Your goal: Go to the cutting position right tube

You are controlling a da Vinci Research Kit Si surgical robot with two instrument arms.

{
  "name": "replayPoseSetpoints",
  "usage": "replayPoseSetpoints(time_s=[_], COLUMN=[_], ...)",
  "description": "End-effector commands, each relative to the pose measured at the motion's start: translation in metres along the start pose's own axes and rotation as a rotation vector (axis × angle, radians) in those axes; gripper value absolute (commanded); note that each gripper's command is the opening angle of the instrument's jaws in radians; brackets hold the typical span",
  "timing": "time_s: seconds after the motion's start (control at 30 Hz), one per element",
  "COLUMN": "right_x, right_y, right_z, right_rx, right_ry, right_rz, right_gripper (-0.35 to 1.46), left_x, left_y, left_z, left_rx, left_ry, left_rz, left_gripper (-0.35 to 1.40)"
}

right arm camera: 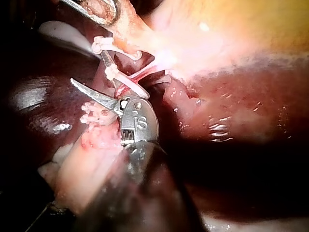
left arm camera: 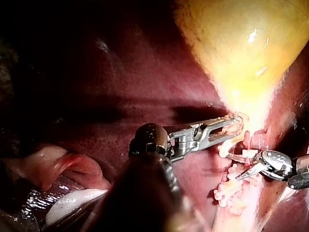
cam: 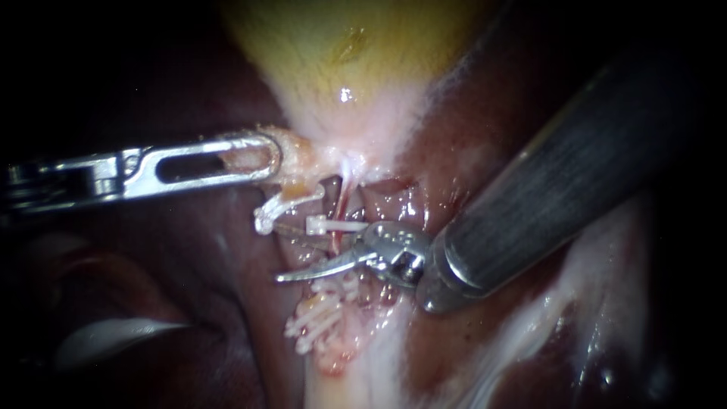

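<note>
The step in hand is the approach itself: bringing the right tool (cam: 288,254), the 2 slim curved blades at the end of my right instrument, to the right tube (cam: 343,198). I judge it almost done. That tube is the thin red strand running down from the neck of the gallbladder (cam: 341,60), with the liver (cam: 454,129) dark on either side. A white clip (cam: 333,225) sits across it, and a cluster of clips (cam: 318,318) lies further down the same stalk.

The right tool is released and holds nothing. Its jaws stand moderately apart: the lower blade shows plainly, just above the cluster, and the upper blade is a thin line near the white clip. The tube appears to run down into the gap between them, but I cannot tell whether either blade touches it.

The next move calls for a small, careful advance, so the tube sits deep in the gap at a bare stretch between the white clip and the cluster, with no clip caught by a blade.

The left tool (cam: 269,157) is clenched on the gallbladder at its neck. Pale tissue shows through the slotted jaw. It holds the neck out to the side, so the tube is stretched and exposed. Another clip (cam: 284,204) hangs just below that tool.
</note>
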Motion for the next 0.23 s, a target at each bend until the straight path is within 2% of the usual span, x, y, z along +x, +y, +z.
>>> replayPoseSetpoints(time_s=[0.03,0.23], right_x=[0.0,0.0], right_y=[0.0,0.0], right_z=[0.0,0.0], right_rx=[0.0,0.0], right_ry=[0.0,0.0], right_rz=[0.0,0.0], right_gripper=[1.43,1.43], left_x=[0.0,0.0], left_y=[0.0,0.0], left_z=[0.0,0.0], left_rx=[0.0,0.0], left_ry=[0.0,0.0], left_rz=[0.0,0.0], left_gripper=[-0.35,-0.35])
